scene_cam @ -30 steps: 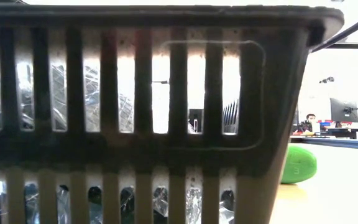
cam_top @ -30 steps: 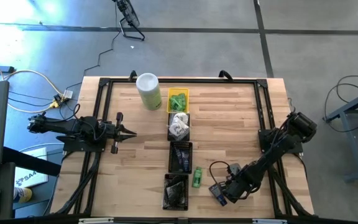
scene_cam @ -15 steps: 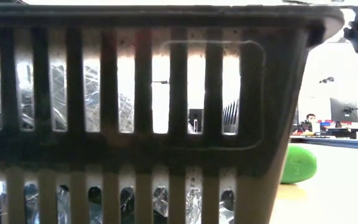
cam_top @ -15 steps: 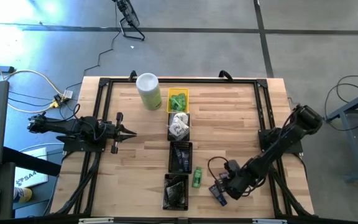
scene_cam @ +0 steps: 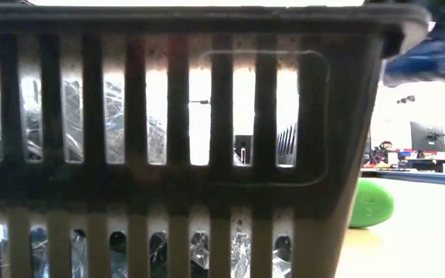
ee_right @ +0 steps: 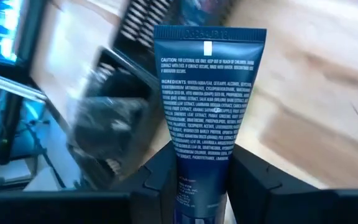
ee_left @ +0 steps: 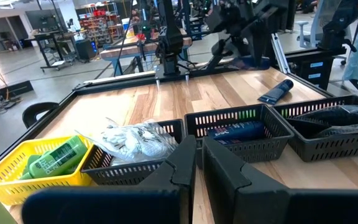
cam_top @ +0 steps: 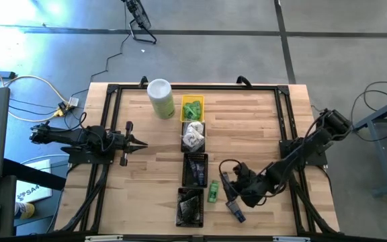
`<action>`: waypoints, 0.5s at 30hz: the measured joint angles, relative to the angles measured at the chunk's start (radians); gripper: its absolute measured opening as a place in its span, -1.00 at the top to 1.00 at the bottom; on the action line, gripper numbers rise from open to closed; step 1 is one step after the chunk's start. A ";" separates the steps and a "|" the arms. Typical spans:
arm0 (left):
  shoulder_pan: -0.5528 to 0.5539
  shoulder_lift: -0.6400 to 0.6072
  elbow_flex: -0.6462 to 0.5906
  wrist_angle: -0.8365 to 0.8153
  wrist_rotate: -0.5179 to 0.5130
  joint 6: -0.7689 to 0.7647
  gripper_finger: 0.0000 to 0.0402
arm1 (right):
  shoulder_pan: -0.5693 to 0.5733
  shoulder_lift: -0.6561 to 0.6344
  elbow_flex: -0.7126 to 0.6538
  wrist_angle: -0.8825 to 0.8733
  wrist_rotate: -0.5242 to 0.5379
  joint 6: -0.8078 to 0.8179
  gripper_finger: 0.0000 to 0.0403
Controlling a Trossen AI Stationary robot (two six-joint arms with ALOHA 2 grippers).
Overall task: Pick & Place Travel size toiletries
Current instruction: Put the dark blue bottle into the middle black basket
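My right gripper (ee_right: 201,163) is shut on a dark blue tube (ee_right: 207,93) with white print, above the near right part of the table (cam_top: 228,184), next to the row of trays. The tube shows blurred at the low view's upper right (scene_cam: 431,58). A second blue tube (cam_top: 236,212) lies flat on the wood below it. A green bottle (cam_top: 213,191) lies beside the trays. My left gripper (cam_top: 142,142) waits shut at the table's left side. My right gripper pinches the blue tube between its two fingers (ee_right: 160,165), on the narrow part toward its cap end (ee_right: 199,177). The flat crimped end (ee_right: 209,32) sticks out past the fingertips. The fingers slant down and lie along the tube. The tube is lifted clear of the table.
Down the table's middle runs a row of trays: yellow with green bottles (cam_top: 192,107), black with white wrapped pieces (cam_top: 193,136), black with dark packets (cam_top: 195,168), another black one (cam_top: 190,207). A pale green canister (cam_top: 160,99) stands at the far end. A basket wall (scene_cam: 168,154) fills the low view.
My right gripper has risen and gone toward the row of trays, turning its wrist as it went. The blue tube in it has come up into the low view's upper right corner. The second tube has stayed on the table.
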 joint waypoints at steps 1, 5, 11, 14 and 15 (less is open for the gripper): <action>0.000 0.000 0.000 0.000 0.000 0.000 0.88 | -0.011 0.000 0.000 0.020 0.012 -0.031 0.47; 0.000 0.000 0.000 0.000 0.000 0.000 0.88 | -0.055 0.000 0.000 0.087 0.059 -0.159 0.48; 0.000 0.000 0.000 0.000 0.000 0.000 0.88 | -0.121 0.000 0.000 0.173 0.090 -0.354 0.48; 0.000 0.000 0.000 0.000 0.000 0.000 0.88 | -0.153 0.000 0.000 0.213 0.124 -0.440 0.48; 0.000 0.000 0.000 0.000 0.000 0.000 0.88 | -0.163 0.000 0.000 0.225 0.138 -0.468 0.48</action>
